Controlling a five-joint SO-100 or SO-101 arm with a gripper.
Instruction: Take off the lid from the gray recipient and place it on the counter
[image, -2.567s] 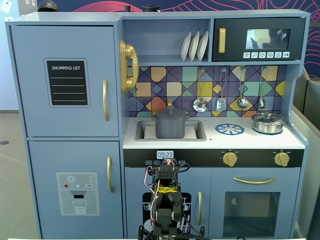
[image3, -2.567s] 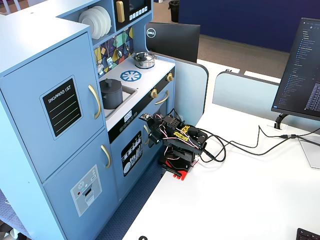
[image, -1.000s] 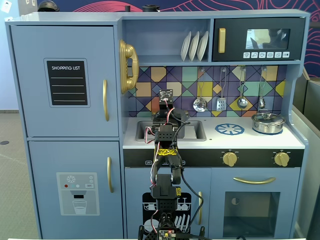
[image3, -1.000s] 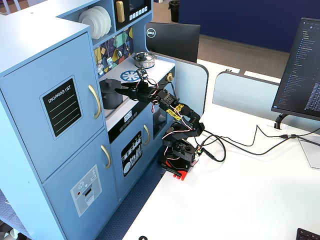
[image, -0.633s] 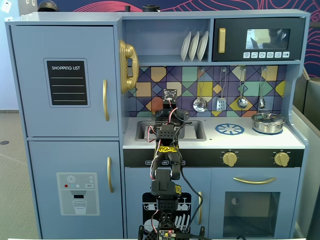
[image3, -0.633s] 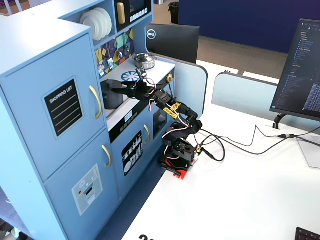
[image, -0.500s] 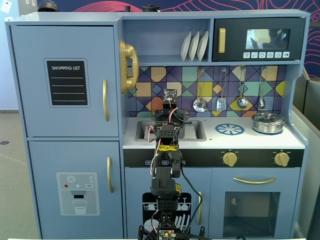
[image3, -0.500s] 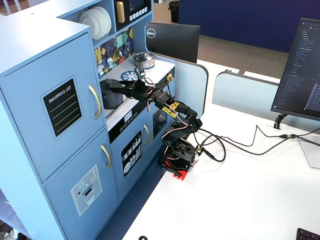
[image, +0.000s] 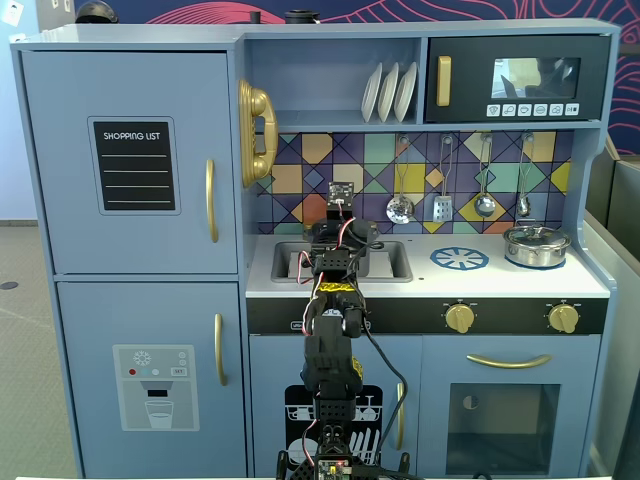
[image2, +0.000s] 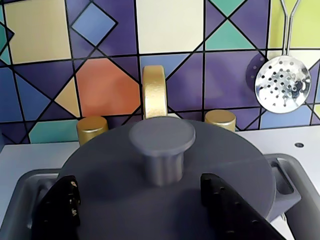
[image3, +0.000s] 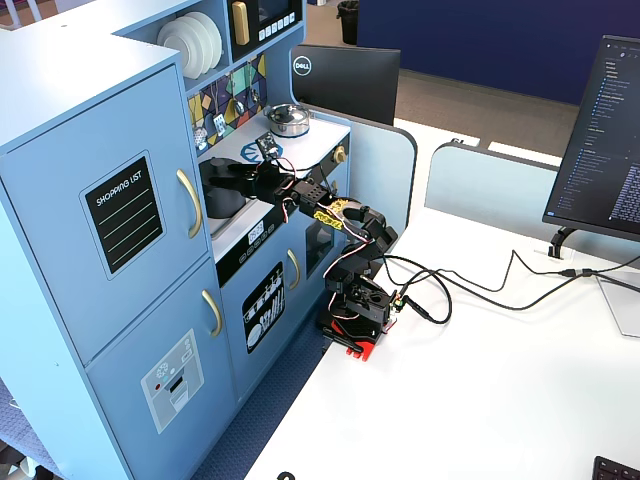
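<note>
The dark-gray lid with its central knob sits on the gray pot, whose side handle shows at the right. The pot stands in the sunken sink of the white counter. My gripper is open just above the lid, one black finger on each side of the knob and apart from it. In a fixed view the gripper hides most of the pot. In another fixed view the pot shows dark under the gripper.
A gold faucet and two gold taps stand right behind the pot. A shiny silver pot sits at the counter's right end, beside the blue burner print. Utensils hang on the tiled wall.
</note>
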